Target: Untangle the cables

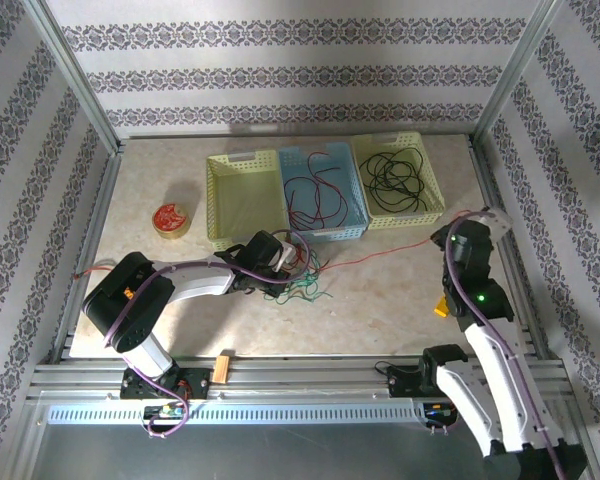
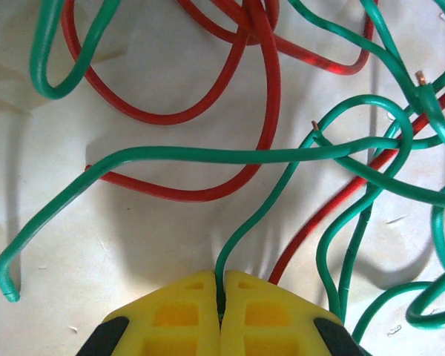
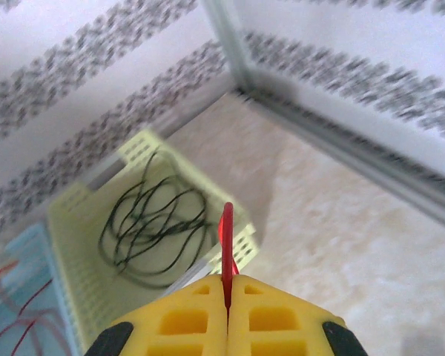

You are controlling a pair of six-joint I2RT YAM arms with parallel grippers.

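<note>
Left jaws are clamped together on a green cable (image 2: 220, 268); just ahead of them it joins a tangle of green and red cables (image 2: 271, 104) lying on the worktop (image 2: 133, 245); right jaws, held above the worktop, pinch a red strand (image 3: 225, 222) that stands up between them; ahead and left of them, black cable (image 3: 152, 222) lies coiled in a yellow basket (image 3: 81, 282).

Green cable (image 2: 208, 154) and red cable (image 2: 271, 96) cut off at top and right edges of left wrist view, green end hidden inside closed left pincer (image 2: 221, 280), pincer body cropped at bottom edge, yellow basket (image 3: 70, 230) and blue basket (image 3: 30, 248) blurred, blue one cropped at left, round tin (image 1: 171, 219) lid motif too small to read
</note>
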